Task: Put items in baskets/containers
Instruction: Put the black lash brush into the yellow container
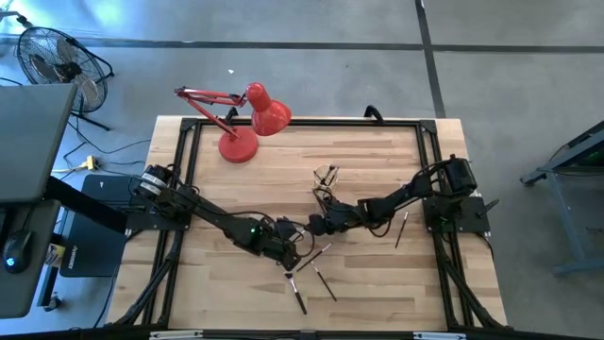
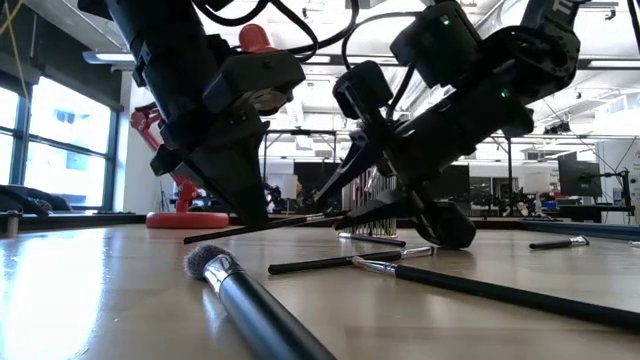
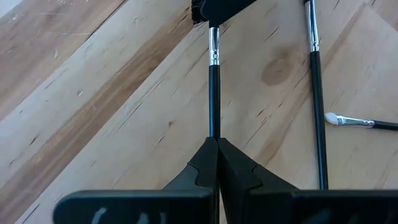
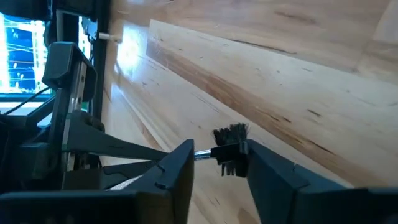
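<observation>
- Left gripper (image 1: 291, 253): over the middle of the desk (image 1: 377, 161), nearer its front edge; fingers (image 3: 199, 168) pressed together on the black handle of a brush (image 3: 213, 93), which runs straight out from the fingertips, off the wood.
- Right gripper (image 1: 314, 227): just beside the left one, toward the desk's centre; fingers (image 4: 177, 168) stand apart on either side of that same brush's dark bristle head (image 4: 230, 149), the tuft and silver ferrule sitting in the gap between them. Whether the pads touch it cannot be told.
- Wire cup (image 1: 327, 177): small, metal, standing near the middle of the desk, toward the back edge from the two grippers, with dark stick-like brushes rising from it.
- Loose brushes, front part of desk: several lie flat near the front edge (image 1: 300, 298), (image 1: 326, 283); one thick-handled with a grey tuft (image 2: 250, 295) lies closest to the low camera.
- Loose brush, right side (image 1: 401, 229): lies alone by the right arm's base.
- Red desk lamp (image 1: 247, 123): at the back left corner, round base on the wood.
</observation>
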`<action>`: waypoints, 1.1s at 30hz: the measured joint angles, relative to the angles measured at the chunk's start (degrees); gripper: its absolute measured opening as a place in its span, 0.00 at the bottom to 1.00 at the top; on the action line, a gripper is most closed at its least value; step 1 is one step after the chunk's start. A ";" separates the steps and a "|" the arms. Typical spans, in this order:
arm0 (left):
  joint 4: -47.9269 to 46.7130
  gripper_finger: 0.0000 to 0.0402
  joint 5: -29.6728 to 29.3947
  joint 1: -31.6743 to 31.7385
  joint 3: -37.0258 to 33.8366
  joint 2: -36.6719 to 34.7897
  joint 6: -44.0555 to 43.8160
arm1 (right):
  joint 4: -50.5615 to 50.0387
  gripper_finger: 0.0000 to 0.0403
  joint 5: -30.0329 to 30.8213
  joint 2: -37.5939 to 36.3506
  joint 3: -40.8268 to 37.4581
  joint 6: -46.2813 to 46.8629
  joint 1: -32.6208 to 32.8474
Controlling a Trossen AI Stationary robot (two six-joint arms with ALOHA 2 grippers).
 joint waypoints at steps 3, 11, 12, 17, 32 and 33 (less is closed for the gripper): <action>0.31 0.00 -0.02 0.00 0.00 0.00 0.74 | 0.37 0.23 0.41 0.02 0.00 -0.96 0.00; 0.31 0.00 -0.15 -0.02 0.02 -0.23 0.76 | 2.57 0.03 1.83 0.00 0.02 -4.13 -0.04; 0.37 0.00 -0.15 -0.02 0.02 -0.23 0.85 | 2.81 0.03 1.83 0.00 0.02 -4.57 -0.03; 2.06 0.00 0.27 0.02 0.02 -0.16 1.11 | 3.05 0.05 1.57 0.00 0.02 -5.27 0.00; 3.28 0.20 7.79 3.07 0.12 -0.12 -4.35 | 4.98 0.03 1.41 0.02 -0.08 -7.44 0.13; 3.29 0.23 8.39 3.32 0.05 0.07 -4.43 | 5.20 0.03 1.44 0.00 0.01 -7.64 0.13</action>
